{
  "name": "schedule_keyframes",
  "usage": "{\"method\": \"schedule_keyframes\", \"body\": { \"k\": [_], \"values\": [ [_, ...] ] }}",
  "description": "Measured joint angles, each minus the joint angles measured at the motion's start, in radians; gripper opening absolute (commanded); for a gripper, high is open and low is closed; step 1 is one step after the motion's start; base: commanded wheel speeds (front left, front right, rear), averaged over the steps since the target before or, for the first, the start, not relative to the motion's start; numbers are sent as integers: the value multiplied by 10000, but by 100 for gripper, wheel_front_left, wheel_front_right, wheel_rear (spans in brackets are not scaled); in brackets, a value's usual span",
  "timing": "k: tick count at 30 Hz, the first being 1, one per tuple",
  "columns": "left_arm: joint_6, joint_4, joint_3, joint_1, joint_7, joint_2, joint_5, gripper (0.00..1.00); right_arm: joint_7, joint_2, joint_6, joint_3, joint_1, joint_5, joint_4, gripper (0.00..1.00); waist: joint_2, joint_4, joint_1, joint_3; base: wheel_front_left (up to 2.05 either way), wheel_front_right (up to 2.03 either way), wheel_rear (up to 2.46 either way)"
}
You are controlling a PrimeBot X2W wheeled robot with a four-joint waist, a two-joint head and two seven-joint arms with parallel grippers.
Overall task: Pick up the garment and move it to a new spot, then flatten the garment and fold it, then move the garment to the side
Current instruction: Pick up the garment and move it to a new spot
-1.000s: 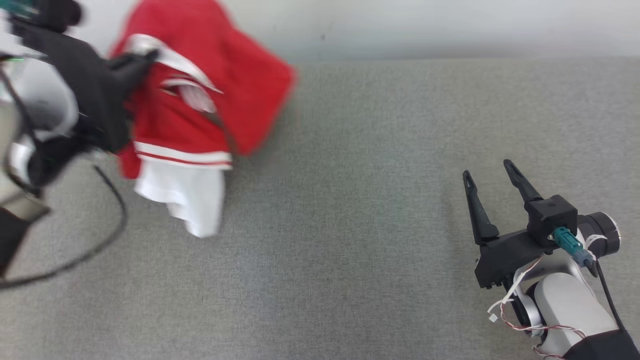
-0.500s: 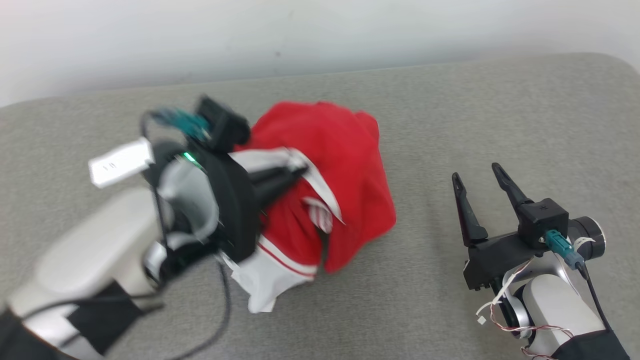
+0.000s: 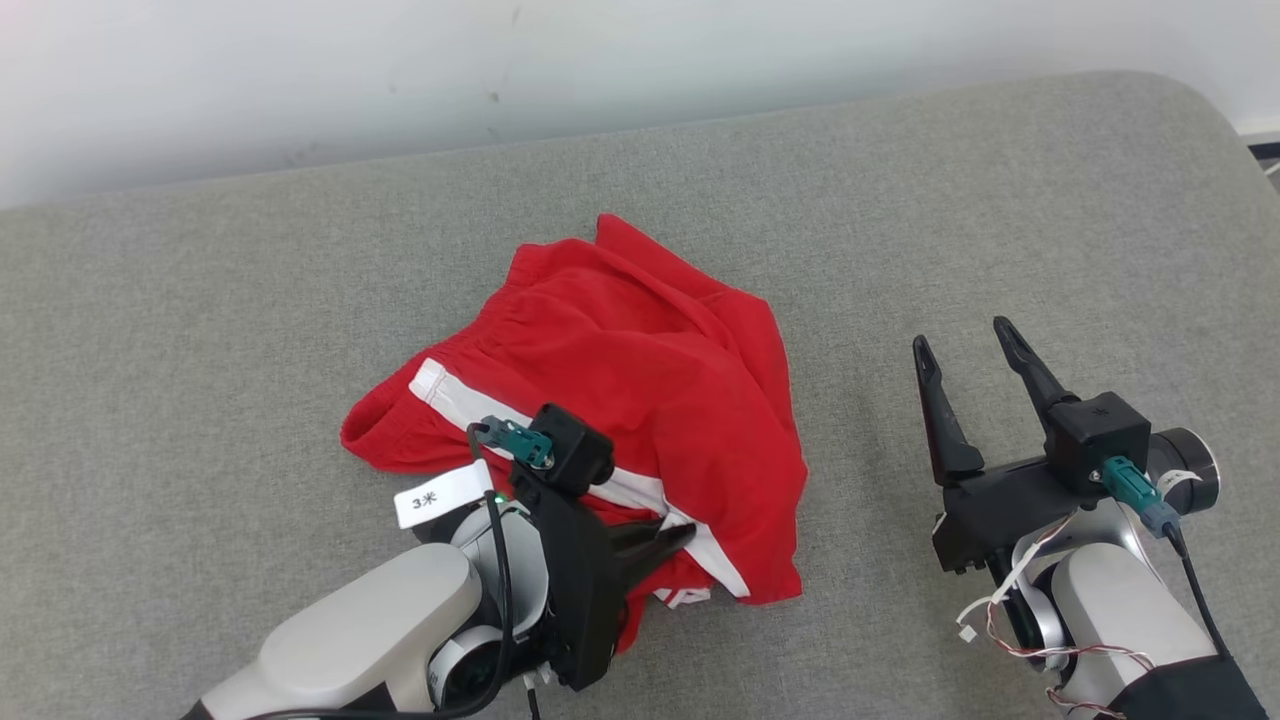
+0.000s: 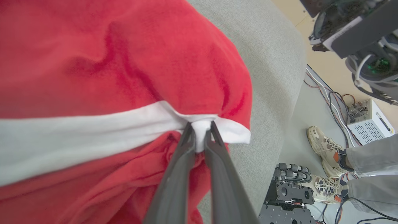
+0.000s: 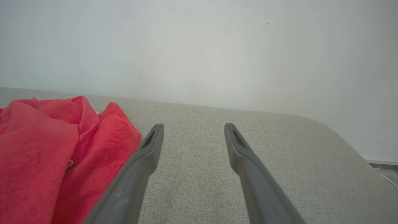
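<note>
Lying on grey table top: red garment (image 3: 640,370), pale wall (image 3: 300,80) far.
Left gripper (image 4: 200,127) clamps its white stripe (image 4: 93,130); right gripper (image 3: 960,335) gapes.

A white paper tag (image 3: 437,497) sits at the wrist of the left arm (image 3: 370,630), just behind the left hand (image 3: 680,532). It reads "3米" in dark print: a numeral three followed by one Chinese character. The black camera block (image 3: 1100,428) behind the right hand (image 3: 959,334) bears a small pale mark like an asterisk, too small to read with certainty.
</note>
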Motion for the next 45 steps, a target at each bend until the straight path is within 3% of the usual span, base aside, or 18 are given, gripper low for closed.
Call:
{"method": "schedule_keyframes", "body": {
  "k": [2, 4, 10, 22, 28, 45],
  "values": [
    [0, 272, -6, -12, -180, -81, 8, 0, -19, -2, 0, 0, -29, 0, 8, 100, 0, 0, -1, 27, 0, 0, 0],
    [0, 499, -8, -66, -284, -151, 4, 100, -44, -6, 0, -25, -31, 0, 36, 100, 0, 31, -1, 30, 0, 0, 0],
    [0, 863, 27, -108, -648, -194, -56, 100, -84, -17, 0, -142, -7, 33, 280, 100, 0, 220, -1, -115, 0, 0, 0],
    [27, 857, 180, -449, -1147, 535, 543, 100, -174, 25, -2, -224, 332, 173, 491, 100, 0, 737, -1, -593, 0, 0, 0],
    [276, 1398, 67, -1041, -1011, 947, 1160, 100, -178, 86, 56, -67, 322, 171, 491, 100, -1, 680, -1, -705, 0, 0, 0],
    [13, 2957, -654, -2514, 481, 290, 2303, 100, -249, -58, 169, 8, 209, 142, 295, 100, 0, 29, 0, -374, 0, 0, 0]
  ]
}}
